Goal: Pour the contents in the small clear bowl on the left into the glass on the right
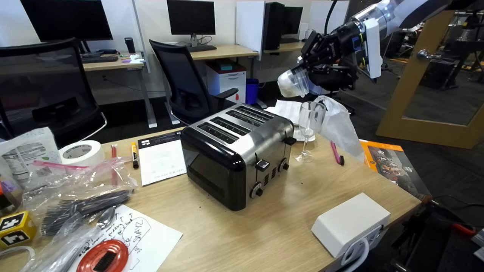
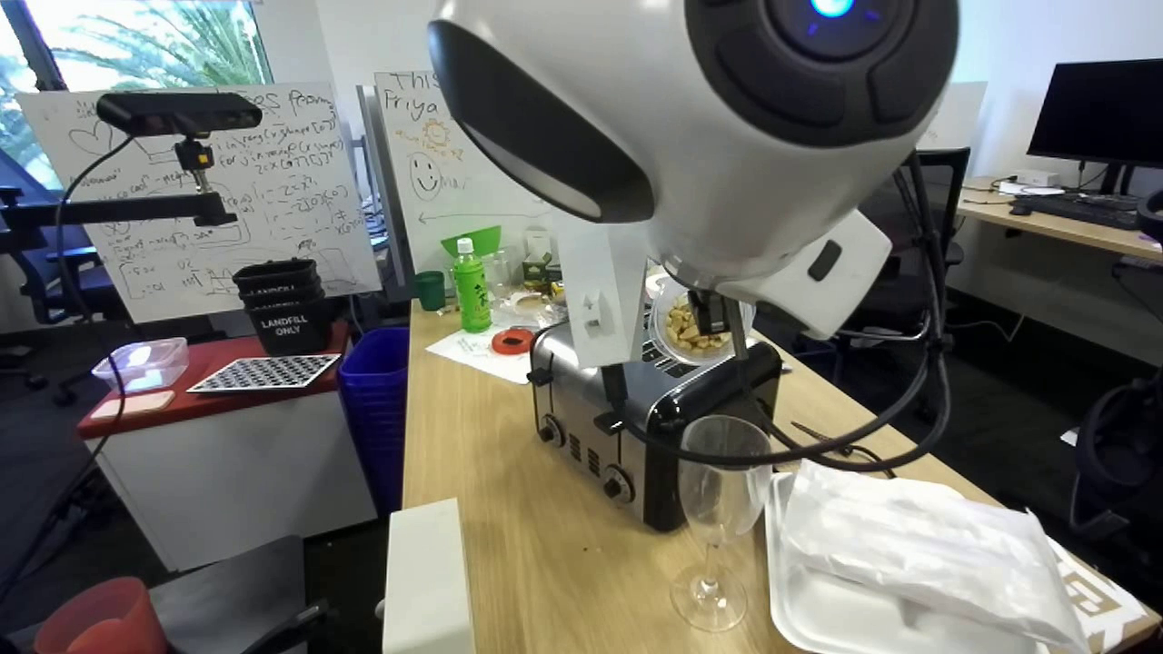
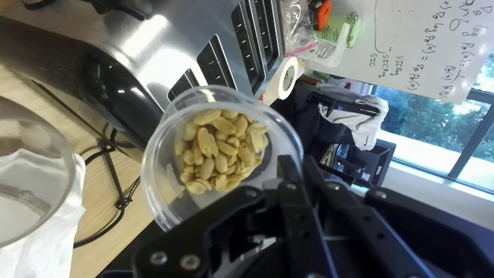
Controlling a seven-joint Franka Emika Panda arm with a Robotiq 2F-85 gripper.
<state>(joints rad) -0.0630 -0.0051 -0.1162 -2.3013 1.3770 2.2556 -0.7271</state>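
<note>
So the gripper [image 3: 300,166] has the clear bowl [image 3: 162,166] pinched by its wall, one finger on each side, around 3 o'clock on the rim in the wrist view. There's a decent pile of nuts [image 3: 220,150] in there, peanuts by the look of them, and the bowl is up in the air, tipped on a slant. In an exterior view the wine glass [image 1: 312,119] stands upright on the table [image 1: 287,219], at about 5 o'clock from the bowl, lower down and apart from it. The wrist cam only catches part of the glass, over at 9 o'clock from the bowl, plus a black cord [image 3: 122,202] on the table around 8.

Big four-slot toaster [image 1: 238,155] hogs the middle of the table. In an exterior view the glass is at its 2 o'clock, and a pink marker [image 1: 335,153] lies near the glass's foot, 3 o'clock from it. Going round the toaster from there: white box [image 1: 351,223] at 4, scribbled paper [image 1: 159,238] at 7, roll of tape [image 1: 94,153] out at 9.

Also in an exterior view, a white tray [image 2: 818,595] sits just beside the foot of the glass, toward 3 o'clock, with a white bag [image 2: 918,536] on top. A green bottle [image 2: 471,295] stands well back at 10 o'clock from the toaster. The arm [image 2: 690,118] takes up the top middle, 12 o'clock or so, and hides a chunk of the toaster.
</note>
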